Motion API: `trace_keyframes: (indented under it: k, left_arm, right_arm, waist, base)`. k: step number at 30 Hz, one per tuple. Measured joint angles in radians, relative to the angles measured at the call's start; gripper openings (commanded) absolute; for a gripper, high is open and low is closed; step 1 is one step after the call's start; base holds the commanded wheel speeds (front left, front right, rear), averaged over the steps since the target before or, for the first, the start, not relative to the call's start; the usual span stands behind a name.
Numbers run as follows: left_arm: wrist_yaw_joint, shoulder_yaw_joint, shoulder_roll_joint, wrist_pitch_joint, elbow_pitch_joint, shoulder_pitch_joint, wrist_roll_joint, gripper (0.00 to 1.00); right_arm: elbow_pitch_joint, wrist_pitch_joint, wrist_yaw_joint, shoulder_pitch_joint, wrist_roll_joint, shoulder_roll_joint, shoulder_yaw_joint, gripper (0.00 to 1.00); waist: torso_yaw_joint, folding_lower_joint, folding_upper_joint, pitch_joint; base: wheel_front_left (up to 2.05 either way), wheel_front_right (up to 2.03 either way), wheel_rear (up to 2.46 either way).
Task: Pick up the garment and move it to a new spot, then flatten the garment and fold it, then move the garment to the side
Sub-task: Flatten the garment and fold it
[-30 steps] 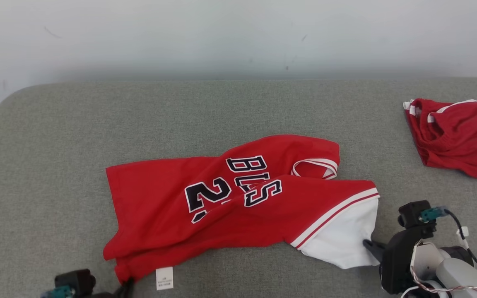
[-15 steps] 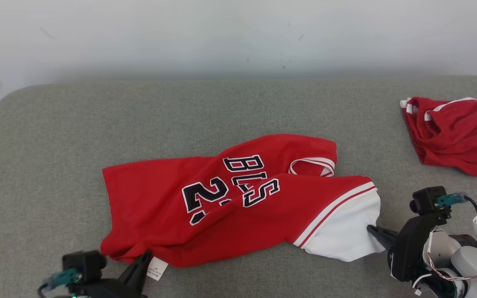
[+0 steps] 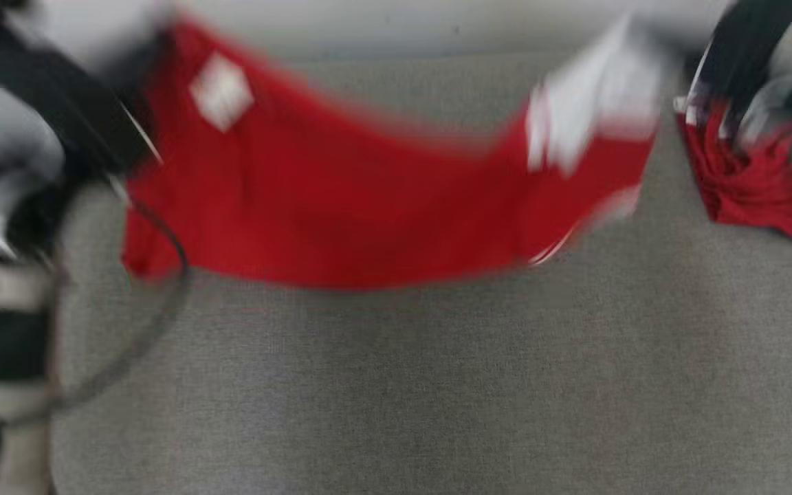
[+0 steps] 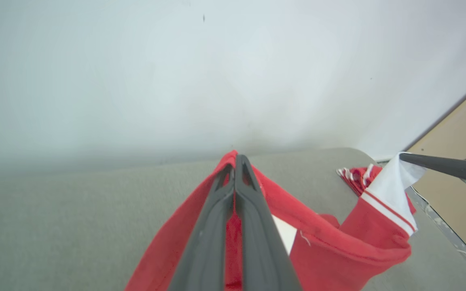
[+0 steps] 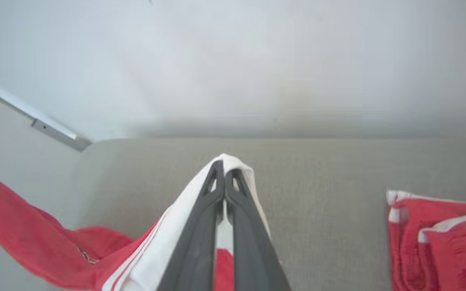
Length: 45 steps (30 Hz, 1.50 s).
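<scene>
left claw [image 4: 236, 159]: fingers pressed together on a red edge of the garment, a thin pinch right at the tips.
garment [image 3: 341, 213]: red jersey, off the tabletop, strung between both claws with the middle sagging. Head view is blurred.
risk, left: the cloth sits at the very fingertips. A sharp swing could pull it out, and that side would drop in a heap.
tabletop [image 3: 396, 385]: grey fabric, bare under the hanging cloth.
risk, middle: the sagging belly may touch down first and tuck under itself, which makes flattening harder.
right claw [image 5: 223, 165]: closed on the white panel [image 5: 164, 242], cloth draped over the tips.
risk, right: can't tell how many layers are caught. If only one, the jersey likely twists on laydown.
second red garment [image 5: 439, 242]: bunched at the tabletop's right side, near the right claw.
risk, far right: a set-down too far right could land the jersey on it or drag it along.
</scene>
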Motion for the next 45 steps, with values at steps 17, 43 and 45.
trace_keyframes:
  k: [17,43,45]
  left_arm:
    - [0.025,0.044,-0.071,-0.401,0.06,0.018,0.144,0.0]
    - [0.07,-0.016,0.003,-0.654,0.114,0.636,0.275,0.0]
    - [0.074,-0.022,0.006,-0.654,0.108,0.677,0.282,0.0]
  right_arm:
    - [-0.07,-0.504,0.11,0.123,-0.102,0.026,-0.109,0.0]
    - [-0.128,-0.672,0.118,0.769,-0.113,-0.063,-0.042,0.0]
    - [-0.145,-0.672,0.113,0.833,-0.101,-0.067,-0.04,0.0]
  waist:
    - [-0.008,0.0004,0.0,0.194]
    - [-0.02,-0.0007,-0.0006,-0.124]
    - [-0.02,-0.0007,-0.0006,-0.153]
  base:
    - [0.0,0.0,0.0]
    - [0.0,0.0,0.0]
    - [0.0,0.0,0.0]
